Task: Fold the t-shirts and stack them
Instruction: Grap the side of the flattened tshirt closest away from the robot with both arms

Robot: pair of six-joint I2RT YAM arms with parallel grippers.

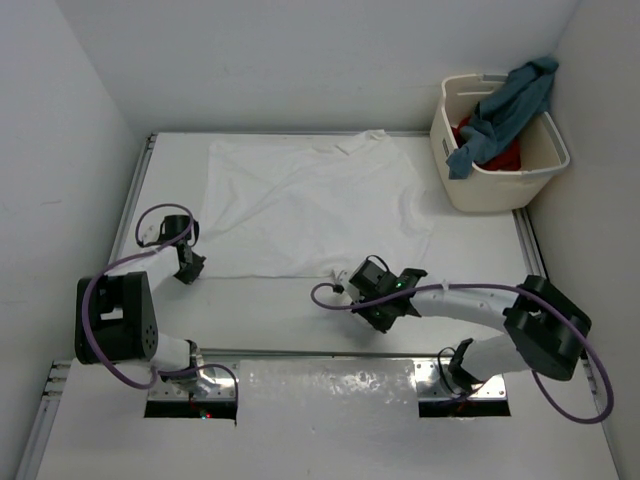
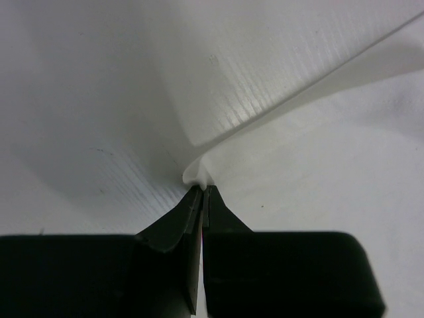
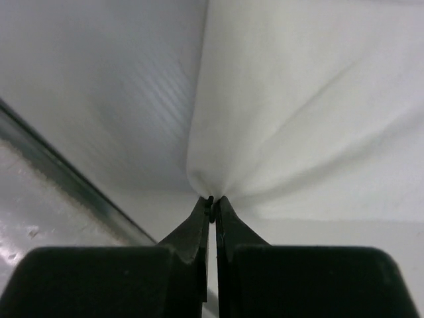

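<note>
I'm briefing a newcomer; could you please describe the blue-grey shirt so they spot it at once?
At the table's far right corner stands a cream basket. The blue-grey shirt hangs over its rim, above the red shirt inside. Only it is draped; the white shirt lies spread on the table.

Laundry basket: cream plastic, rectangular, upright, far right corner of table, close to right wall; handle slot in far rim.
Table: white, matte, finely ribbed surface.
Metal rail: silver, along left table edge; matching one along right edge.
Near strip: glossy, reflective, scuffed.
Walls: plain white, on three sides.
</note>
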